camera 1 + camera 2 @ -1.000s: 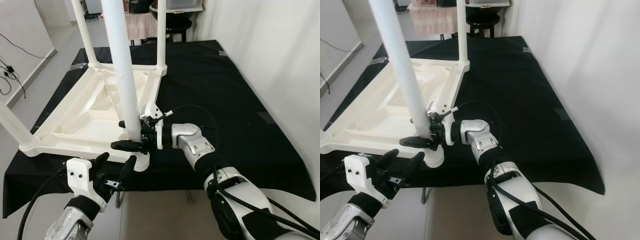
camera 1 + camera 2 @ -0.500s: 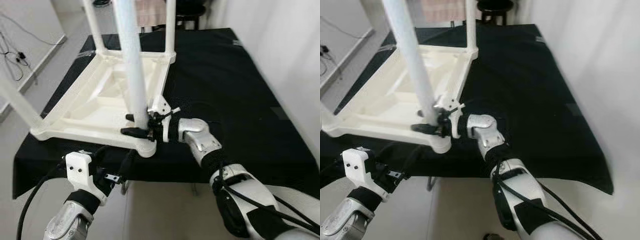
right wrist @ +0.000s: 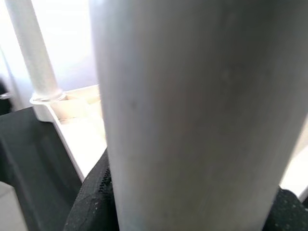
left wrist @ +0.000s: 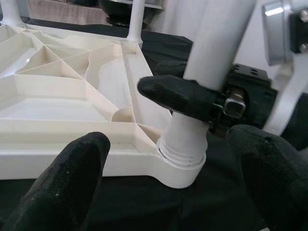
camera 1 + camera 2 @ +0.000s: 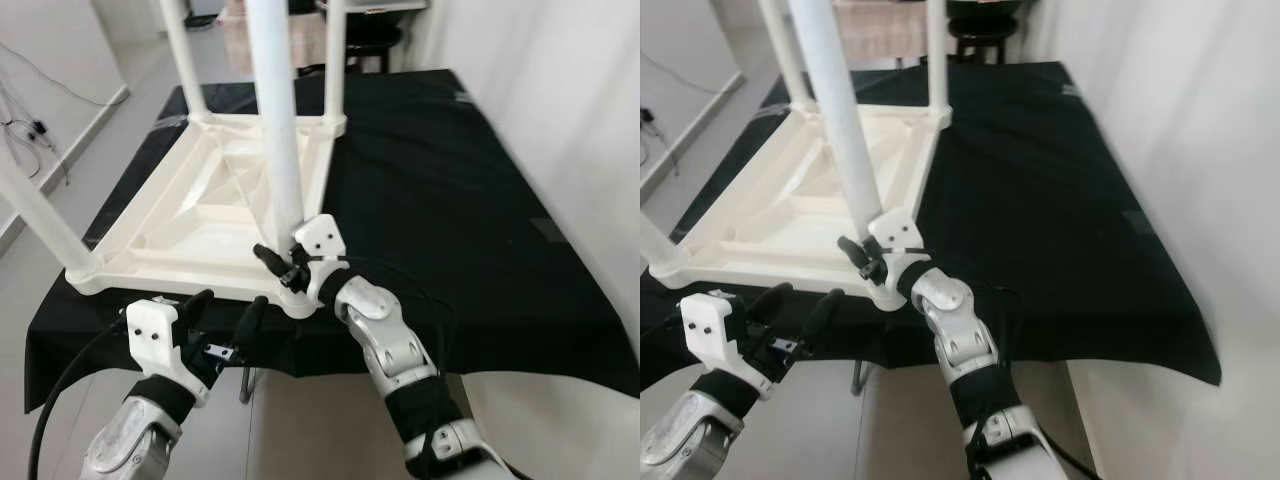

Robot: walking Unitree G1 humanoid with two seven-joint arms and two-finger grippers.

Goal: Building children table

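- Black cloth (image 5: 450, 170) covers the desk, which stands beside a white wall (image 5: 560, 90); grey floor (image 5: 60, 130) lies off to the robot's left, with cables hanging on the wall beyond it.
- On the cloth rests a white plastic children's table (image 5: 190, 215), upside down, its ribbed underside facing up and legs standing upright from the corners.
- The near leg (image 5: 277, 130) rises from the round socket (image 4: 180, 163) at the corner closest to the robot, at the desk's front edge.
- The right pincer (image 5: 283, 262) sits low on this leg, just above the socket, its black fingers (image 4: 175, 94) pressed around the tube; the right wrist view has the pale leg up close between them.
- The left pincer (image 5: 222, 318) hangs above the desk's front edge, just in front of that same corner, fingers (image 4: 72, 180) spread apart and touching nothing.
- A far leg (image 5: 335, 55) stands at the back corner, another (image 5: 180, 55) to its left, and a fourth (image 5: 40, 215) at the near left corner.
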